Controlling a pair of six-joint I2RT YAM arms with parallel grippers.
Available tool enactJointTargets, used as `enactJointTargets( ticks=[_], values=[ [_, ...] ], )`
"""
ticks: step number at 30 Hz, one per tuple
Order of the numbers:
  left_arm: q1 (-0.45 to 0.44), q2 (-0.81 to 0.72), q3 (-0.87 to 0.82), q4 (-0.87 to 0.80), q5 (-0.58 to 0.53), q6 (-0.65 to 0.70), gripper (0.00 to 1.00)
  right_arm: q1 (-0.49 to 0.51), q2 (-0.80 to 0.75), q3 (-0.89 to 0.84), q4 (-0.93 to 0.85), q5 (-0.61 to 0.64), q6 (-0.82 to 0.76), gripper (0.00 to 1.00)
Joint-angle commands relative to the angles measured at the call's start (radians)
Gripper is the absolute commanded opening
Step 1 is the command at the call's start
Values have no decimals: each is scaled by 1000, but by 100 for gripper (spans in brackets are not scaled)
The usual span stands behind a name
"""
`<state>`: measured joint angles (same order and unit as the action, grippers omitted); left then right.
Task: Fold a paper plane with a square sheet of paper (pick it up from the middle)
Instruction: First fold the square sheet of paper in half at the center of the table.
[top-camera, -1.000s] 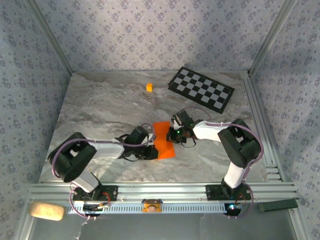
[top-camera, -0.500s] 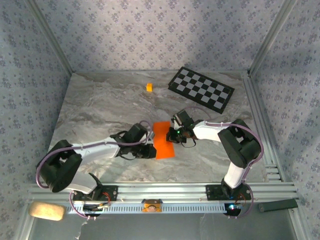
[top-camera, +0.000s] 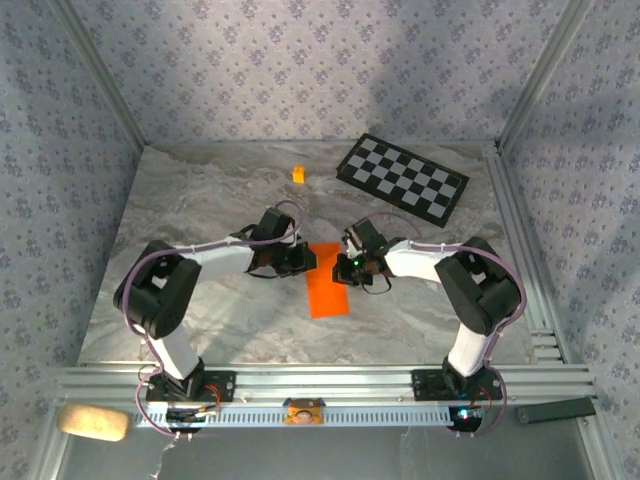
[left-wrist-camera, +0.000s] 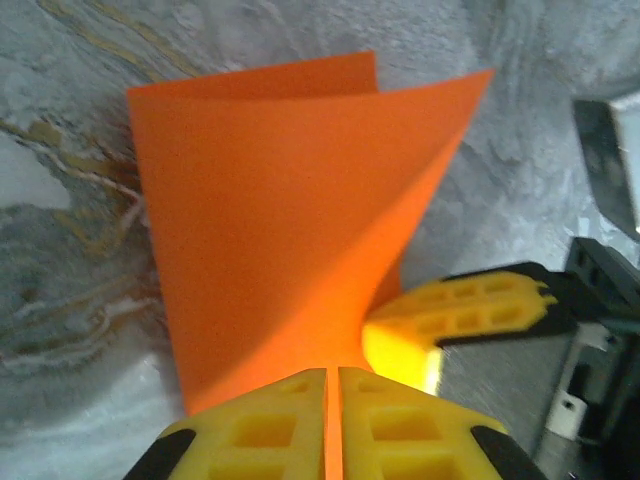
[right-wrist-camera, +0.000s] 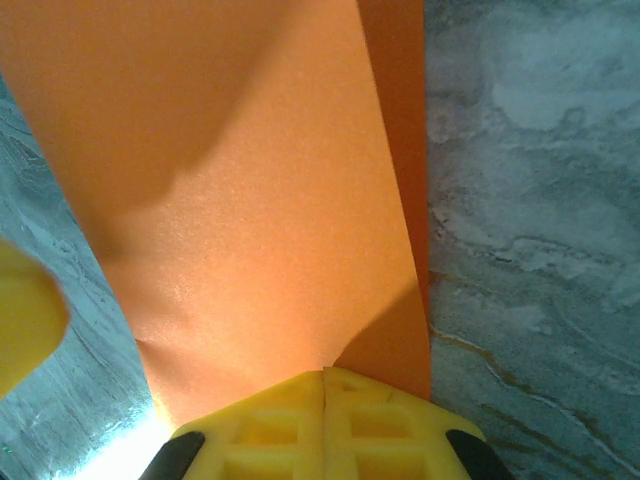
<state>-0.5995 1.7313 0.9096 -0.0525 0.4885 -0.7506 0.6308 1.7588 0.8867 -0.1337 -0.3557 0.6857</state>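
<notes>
Swung left gripper (left-wrist-camera: 327, 382) to far corner of thin bright orange paper sheet (left-wrist-camera: 270, 200), hovering above it (with right gripper (right-wrist-camera: 325, 382) clamped on); poised for creasing.

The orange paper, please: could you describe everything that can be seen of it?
The paper is thin, matte and bright orange. It is folded over into two layers, so from above it reads as a narrow oblong on the marble table. The upper layer bows up rather than lying flat. At its far end the left gripper hovers, jaws slightly open, and the right gripper pinches an edge, jaws shut.
</notes>
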Motion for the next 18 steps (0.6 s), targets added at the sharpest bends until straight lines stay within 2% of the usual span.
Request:
enactJointTargets(
  ticks=[1, 10, 18],
  values=[
    [10, 42, 25, 10, 21, 8, 11, -2, 99, -62, -182, 114, -28, 0],
    [18, 143, -26, 17, -29, 38, 9, 4, 108, -72, -163, 107, -15, 0],
    [25, 81, 61, -92, -24, 64, 11, 6, 103, -70, -170, 115, -17, 0]
  ],
)
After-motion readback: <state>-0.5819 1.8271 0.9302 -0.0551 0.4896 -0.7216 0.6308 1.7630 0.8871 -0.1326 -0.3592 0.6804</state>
